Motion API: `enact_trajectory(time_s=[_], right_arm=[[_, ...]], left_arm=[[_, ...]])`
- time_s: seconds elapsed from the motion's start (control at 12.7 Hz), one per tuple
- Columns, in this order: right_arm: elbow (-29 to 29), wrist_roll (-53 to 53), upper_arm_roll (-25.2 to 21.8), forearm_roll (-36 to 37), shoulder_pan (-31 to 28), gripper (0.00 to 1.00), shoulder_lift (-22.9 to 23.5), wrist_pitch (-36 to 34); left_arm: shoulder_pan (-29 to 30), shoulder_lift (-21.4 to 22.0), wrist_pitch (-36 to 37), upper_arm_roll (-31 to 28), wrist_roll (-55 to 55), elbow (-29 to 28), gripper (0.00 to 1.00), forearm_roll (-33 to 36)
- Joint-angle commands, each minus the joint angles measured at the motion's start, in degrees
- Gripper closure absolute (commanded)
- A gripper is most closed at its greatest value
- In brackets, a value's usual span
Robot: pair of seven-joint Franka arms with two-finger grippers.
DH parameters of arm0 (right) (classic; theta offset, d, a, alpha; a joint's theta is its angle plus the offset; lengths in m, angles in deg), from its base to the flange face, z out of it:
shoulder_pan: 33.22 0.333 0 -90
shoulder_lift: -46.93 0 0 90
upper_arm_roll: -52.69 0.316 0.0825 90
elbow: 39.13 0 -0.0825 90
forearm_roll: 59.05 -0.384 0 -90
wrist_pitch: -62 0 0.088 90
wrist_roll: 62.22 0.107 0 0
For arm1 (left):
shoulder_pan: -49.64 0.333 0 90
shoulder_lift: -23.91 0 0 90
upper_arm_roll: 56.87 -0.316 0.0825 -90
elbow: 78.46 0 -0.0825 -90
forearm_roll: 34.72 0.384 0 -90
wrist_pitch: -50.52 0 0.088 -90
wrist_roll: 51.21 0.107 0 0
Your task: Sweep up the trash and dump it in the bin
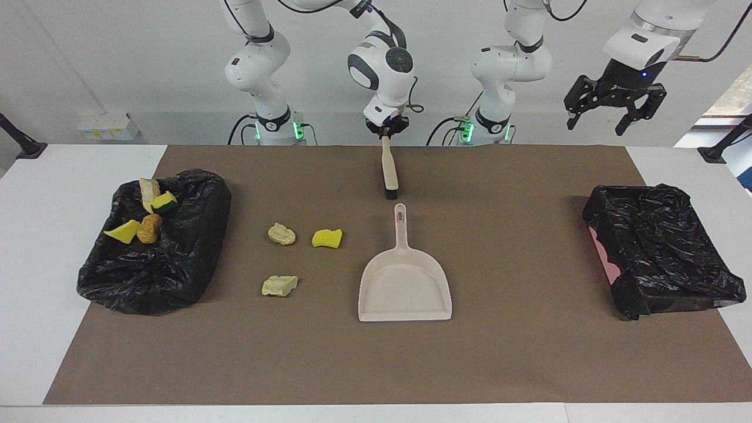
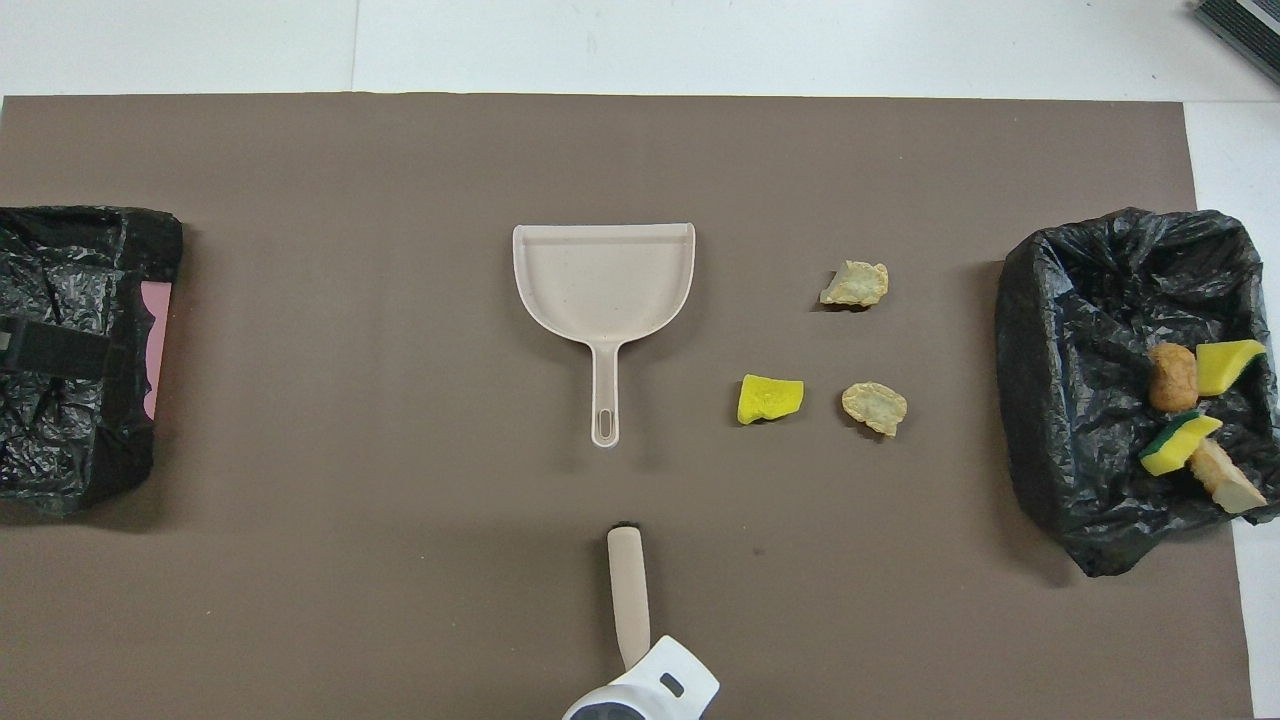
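- Brown mat (image 1: 499, 247) over white counter (image 1: 35, 282).
- Right claw (image 1: 387, 130) clenched on brush (image 1: 389, 171), near dustpan (image 1: 405, 282).
- Left claw (image 1: 605, 114) spread, raised over bin (image 1: 658, 252).

A white surface (image 1: 35, 282) is covered across its middle by a brown mat (image 1: 517, 352). On the mat are laid a beige dustpan (image 1: 405, 286), a yellow sponge piece (image 1: 326, 238) and two pale beige chunks (image 1: 281, 234) (image 1: 279, 285), the latter three toward the right arm's end. A black-bagged bin (image 1: 176, 247) is set at that end, overlapping mat and bare surface, and another black-bagged bin (image 1: 661, 247) at the left arm's end.
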Motion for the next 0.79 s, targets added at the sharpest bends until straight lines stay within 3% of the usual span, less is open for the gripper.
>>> enact_trajectory(time_s=[0.0,0.32,0.55,0.71], right_arm=[[0.4,-0.4,0.0,-1.6,-1.6,1.00,-2.7,-2.2],[0.3,0.3,-0.2,-1.6,-2.4,1.00,-4.6,-2.3],[0.4,-1.2,-0.3,0.8,-8.5,1.00,-8.8,-8.3],[1.5,-3.9,-0.3,2.2,-13.1,1.00,-9.6,-11.0]], left_arm=[[0.5,0.9,1.0,0.3,-0.6,-0.3,0.00,0.6],[-1.2,-0.5,-8.0,0.8,-0.7,-2.9,0.00,0.2],[-6.0,-2.4,-18.2,0.8,-4.4,-8.1,0.00,0.2],[-10.5,-6.2,-23.2,0.8,-10.3,-8.7,0.00,0.2]])
